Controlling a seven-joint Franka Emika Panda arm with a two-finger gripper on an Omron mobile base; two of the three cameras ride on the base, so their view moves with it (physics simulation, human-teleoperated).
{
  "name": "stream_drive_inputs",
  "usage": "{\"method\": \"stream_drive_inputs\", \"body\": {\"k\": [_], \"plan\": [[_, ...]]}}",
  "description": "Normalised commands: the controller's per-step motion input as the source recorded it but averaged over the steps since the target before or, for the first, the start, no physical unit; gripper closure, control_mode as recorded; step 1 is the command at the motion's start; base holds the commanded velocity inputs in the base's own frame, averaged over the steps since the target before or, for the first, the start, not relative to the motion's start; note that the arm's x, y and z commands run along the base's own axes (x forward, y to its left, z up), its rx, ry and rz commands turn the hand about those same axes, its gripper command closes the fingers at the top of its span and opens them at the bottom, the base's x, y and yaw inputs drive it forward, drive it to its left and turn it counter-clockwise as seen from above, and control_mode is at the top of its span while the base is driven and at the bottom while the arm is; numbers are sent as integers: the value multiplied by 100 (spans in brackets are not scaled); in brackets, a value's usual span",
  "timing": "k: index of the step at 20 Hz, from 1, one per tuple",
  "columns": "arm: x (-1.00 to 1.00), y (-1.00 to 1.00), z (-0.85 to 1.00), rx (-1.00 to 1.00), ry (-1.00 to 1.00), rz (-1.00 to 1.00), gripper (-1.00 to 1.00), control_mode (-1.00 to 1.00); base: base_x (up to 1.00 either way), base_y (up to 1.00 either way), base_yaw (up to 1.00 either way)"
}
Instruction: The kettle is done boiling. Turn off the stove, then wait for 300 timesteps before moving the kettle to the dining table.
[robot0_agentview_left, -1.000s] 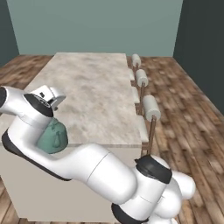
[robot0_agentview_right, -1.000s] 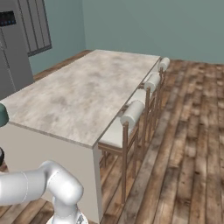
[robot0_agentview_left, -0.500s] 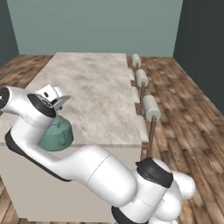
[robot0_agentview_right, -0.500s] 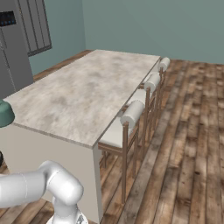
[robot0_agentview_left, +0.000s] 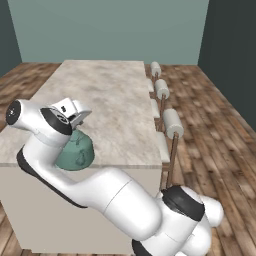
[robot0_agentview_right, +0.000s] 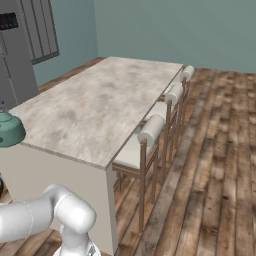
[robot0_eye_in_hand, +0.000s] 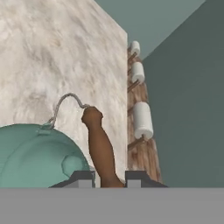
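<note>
The teal-green kettle (robot0_agentview_left: 75, 152) hangs at the near left corner of the dining table (robot0_agentview_left: 110, 95), about level with its marbled top. My gripper (robot0_agentview_left: 75, 131) sits right above it, shut on the kettle's brown arched handle (robot0_eye_in_hand: 99, 148). In the hand view the two fingertips (robot0_eye_in_hand: 81, 178) clamp the handle's base, the kettle's body (robot0_eye_in_hand: 35, 157) lies to the left, and the table top (robot0_eye_in_hand: 65, 57) spreads beyond. From the right base, the kettle (robot0_agentview_right: 7, 131) shows at the left edge beside the table (robot0_agentview_right: 100, 110). The stove is out of view.
Three stools with white padded backs (robot0_agentview_left: 172, 122) (robot0_agentview_right: 150, 129) line the table's right side. A tall grey appliance (robot0_agentview_right: 20, 50) stands behind the table's left end. Wooden floor (robot0_agentview_right: 215, 150) lies open to the right.
The hand has carried the kettle rightward toward the table's near corner; the kettle has come further into the right base view. The grip has not changed.
</note>
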Motion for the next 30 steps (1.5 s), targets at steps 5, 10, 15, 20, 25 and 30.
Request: {"method": "stream_drive_inputs", "body": {"k": [5, 10, 15, 20, 25, 30], "plan": [[4, -40, 0, -1, -3, -9, 100, -100, 0, 0, 0], [12, -38, 0, -2, -3, -5, 100, -100, 0, 0, 0], [17, -40, -1, -3, -3, -3, 100, -100, 0, 0, 0], [21, -33, -5, -3, -3, -2, 100, -100, 0, 0, 0], [22, -31, -10, -1, -3, 0, 100, -100, 0, 0, 0], [23, -32, -10, 0, -4, 0, 100, -100, 0, 0, 0]]}}
